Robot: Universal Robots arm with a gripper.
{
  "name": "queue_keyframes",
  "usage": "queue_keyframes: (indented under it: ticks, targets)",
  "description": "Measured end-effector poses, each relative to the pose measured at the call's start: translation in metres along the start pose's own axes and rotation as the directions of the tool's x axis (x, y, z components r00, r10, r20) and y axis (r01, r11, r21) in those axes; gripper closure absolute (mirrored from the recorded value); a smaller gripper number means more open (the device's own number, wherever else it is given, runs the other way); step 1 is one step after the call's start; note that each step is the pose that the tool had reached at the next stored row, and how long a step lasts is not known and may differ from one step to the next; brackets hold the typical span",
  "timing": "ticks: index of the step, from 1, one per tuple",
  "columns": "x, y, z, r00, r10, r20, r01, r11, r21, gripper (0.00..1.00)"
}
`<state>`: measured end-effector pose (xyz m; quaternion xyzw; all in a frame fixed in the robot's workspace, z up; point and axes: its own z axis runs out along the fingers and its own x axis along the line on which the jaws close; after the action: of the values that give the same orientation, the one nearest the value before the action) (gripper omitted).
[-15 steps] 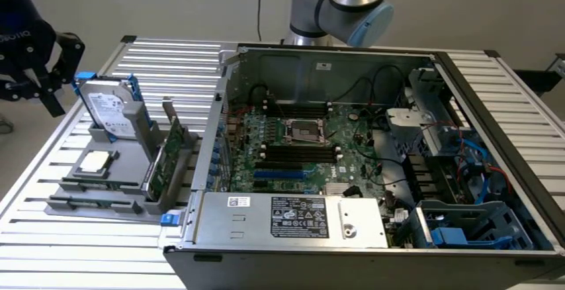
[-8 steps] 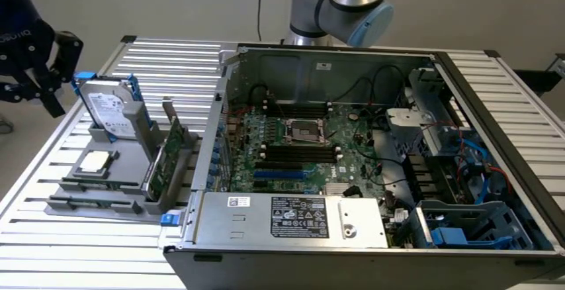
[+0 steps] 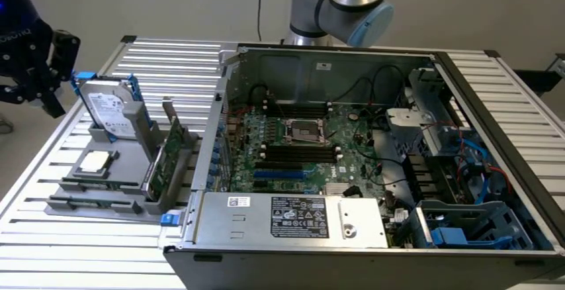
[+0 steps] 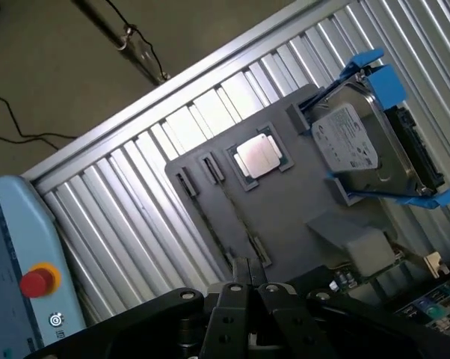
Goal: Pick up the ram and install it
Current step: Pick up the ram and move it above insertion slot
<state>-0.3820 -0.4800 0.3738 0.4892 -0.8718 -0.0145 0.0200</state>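
Presently, the black two-fingered pincer [image 3: 50, 103] hung pressed together, pinching nothing, over the slatted metal tabletop [image 3: 176, 58]. The long thin green ram stick [image 3: 99, 185] stood on edge in the grey plastic holder [image 3: 124, 174], below the pincer and nearer the camera (long axis across the exterior view).

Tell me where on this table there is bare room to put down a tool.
Two bare patches of slatted table: one on the near side of the grey holder, beside the computer case; one on the far side of the hard drive, along the case's rear corner. Crowded: the holder itself and the inside of the case.
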Motion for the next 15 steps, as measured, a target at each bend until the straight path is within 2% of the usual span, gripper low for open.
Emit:
queue_keyframes:
  ticks: [4, 8, 11, 15]
  targets:
    - [0.0000, 0.0000, 0.0000, 0.9973, -0.073, -0.0032, 0.073, 0.9973, 0.0017, 0.89]
    - [0.0000, 0.0000, 0.0001, 0.9895, -0.144, -0.0061, 0.144, 0.9895, 0.0037, 0.89]
    - [0.0000, 0.0000, 0.0005, 0.9801, -0.198, -0.0086, 0.198, 0.9801, 0.0046, 0.89]
    - [0.0000, -0.0001, 0.0013, 0.9628, -0.270, -0.0123, 0.270, 0.9629, 0.0053, 0.89]
